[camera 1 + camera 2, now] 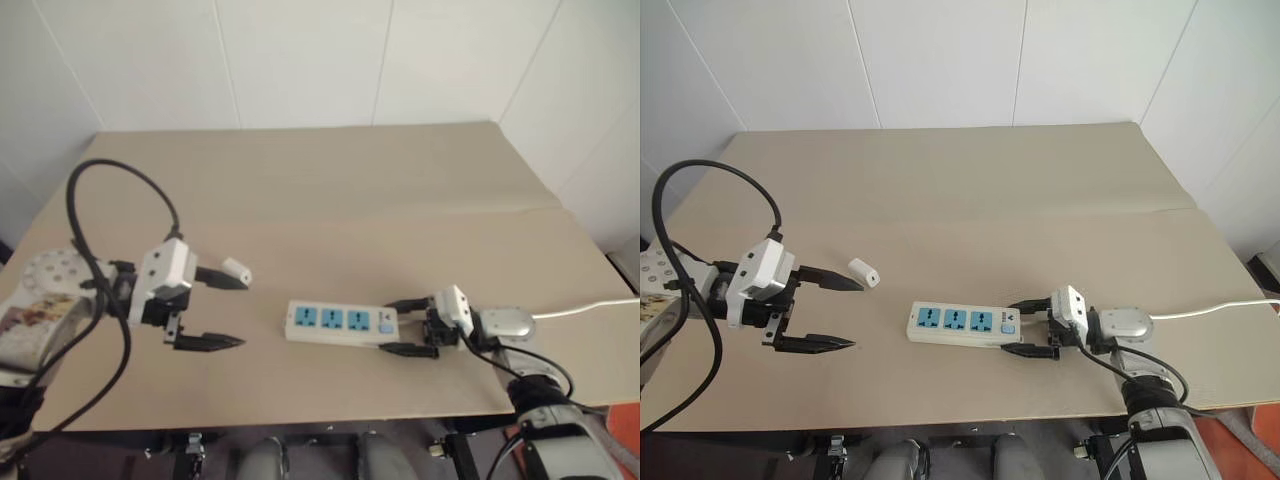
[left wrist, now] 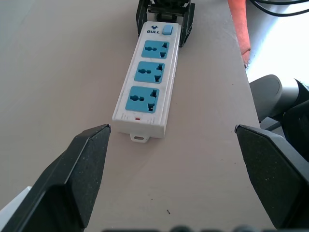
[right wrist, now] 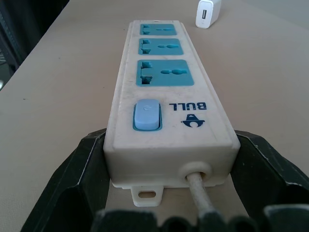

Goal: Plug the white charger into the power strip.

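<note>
On the flat tan bench (image 1: 330, 190), the long cream-white plastic power strip (image 1: 341, 323) with three blue outlet faces lies flat near the front edge, its outlets facing up. Its small blue switch (image 3: 146, 114) sits at the end toward the robot's right, beside a printed "BULL" mark, and a white cable (image 3: 200, 200) leaves that same end.

The right gripper (image 1: 408, 327) lies low at that switch end, its two black fingers (image 3: 67, 183) spread on either side of the strip's body. In the right wrist view the fingers flank the end close beside its side walls; whether they press against the plastic I cannot tell.

The small plain white plastic charger (image 1: 864, 272), a block with rounded edges, lies on the bench left of the strip and a little farther back, apart from it. In the right wrist view it shows beyond the strip's far end, its port face turned toward the camera.

The left gripper (image 1: 830, 313) is left of the strip with its black fingers (image 2: 82, 169) spread wide and nothing between them, pointing toward the strip's near end. The charger lies just beside the tip of its farther finger in the head views; contact is unclear.
</note>
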Motion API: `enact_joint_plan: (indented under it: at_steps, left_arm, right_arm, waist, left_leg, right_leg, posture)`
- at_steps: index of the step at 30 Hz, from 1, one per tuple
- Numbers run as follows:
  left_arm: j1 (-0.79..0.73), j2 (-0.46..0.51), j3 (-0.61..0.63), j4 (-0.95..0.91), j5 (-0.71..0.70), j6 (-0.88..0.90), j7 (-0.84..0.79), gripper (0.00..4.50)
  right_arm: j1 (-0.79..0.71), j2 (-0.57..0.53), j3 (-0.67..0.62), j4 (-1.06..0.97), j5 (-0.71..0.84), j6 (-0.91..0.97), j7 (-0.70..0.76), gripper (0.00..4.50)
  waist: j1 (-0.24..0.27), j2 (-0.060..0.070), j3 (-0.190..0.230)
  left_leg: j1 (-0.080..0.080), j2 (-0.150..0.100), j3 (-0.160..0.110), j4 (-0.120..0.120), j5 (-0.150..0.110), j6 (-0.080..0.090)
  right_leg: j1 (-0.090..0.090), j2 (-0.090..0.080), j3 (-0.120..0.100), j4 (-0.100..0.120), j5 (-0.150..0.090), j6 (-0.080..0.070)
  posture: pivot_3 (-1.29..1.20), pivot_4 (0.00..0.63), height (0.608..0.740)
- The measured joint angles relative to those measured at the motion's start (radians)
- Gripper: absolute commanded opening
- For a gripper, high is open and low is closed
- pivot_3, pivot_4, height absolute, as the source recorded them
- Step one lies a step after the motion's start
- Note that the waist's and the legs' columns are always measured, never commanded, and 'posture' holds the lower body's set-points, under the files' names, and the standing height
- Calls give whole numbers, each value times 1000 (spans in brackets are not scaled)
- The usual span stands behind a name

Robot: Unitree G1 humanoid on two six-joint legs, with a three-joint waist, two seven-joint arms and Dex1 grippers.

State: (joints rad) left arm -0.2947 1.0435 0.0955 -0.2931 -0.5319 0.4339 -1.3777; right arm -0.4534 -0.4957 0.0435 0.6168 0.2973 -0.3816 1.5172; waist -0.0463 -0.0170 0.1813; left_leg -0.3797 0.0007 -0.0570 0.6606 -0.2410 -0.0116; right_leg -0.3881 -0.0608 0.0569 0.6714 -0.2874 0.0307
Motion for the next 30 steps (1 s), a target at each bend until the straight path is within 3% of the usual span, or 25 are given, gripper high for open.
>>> enact_joint_plan:
  at_steps: [10, 15, 19, 23, 27, 30]
  left_arm:
    - [-10, -4, -1, 18, 1, -19, -13, 4500]
    - [-177, -32, -47, 125, 51, -87, -26, 4500]
    - [-459, -23, -252, 337, 187, -165, -160, 4500]
    - [-783, -17, -610, 678, 363, -475, -228, 4500]
    - [-1016, -145, -869, 1047, 520, -760, -233, 4500]
    - [-1110, -263, -969, 1259, 598, -878, -234, 4500]
  right_arm:
    - [-3, 8, 1, 5, 0, -25, 5, 3414]
    - [-10, 25, 39, -25, 0, 0, 21, 3414]
    - [-51, 38, 78, -18, -12, 13, 27, 3414]
    - [-81, 38, 107, 7, -21, 20, 32, 3414]
    - [-92, 34, 120, 16, -21, 24, 34, 3414]
    - [-93, 34, 124, 11, -21, 40, 33, 3414]
  waist:
    - [-1, -1, -1]
    - [2, -1, -1]
    - [3, -2, -1]
    - [2, -2, -1]
    - [1, -2, 0]
    - [-1, -2, 0]
  left_leg:
    - [2, 1, 2, 0, 0, 0]
    - [1, 0, 2, 0, 0, 0]
    - [0, -1, 2, 1, 0, 0]
    - [-1, -1, 2, 1, 0, 0]
    - [-4, -2, 2, 2, 0, 0]
    - [-4, -2, 2, 2, 0, 0]
  right_leg:
    - [0, 1, 2, 2, 0, 0]
    - [-1, 1, 2, 2, 0, 0]
    - [-1, 1, 2, 2, 0, 0]
    - [-2, 2, 2, 1, 0, 0]
    - [-3, 1, 3, 0, 0, 0]
    - [-4, 2, 3, 0, 0, 1]
  posture:
    - [0, 150, 740]
    - [0, 150, 740]
    - [0, 150, 740]
    - [0, 150, 740]
    - [0, 150, 740]
    - [0, 150, 740]
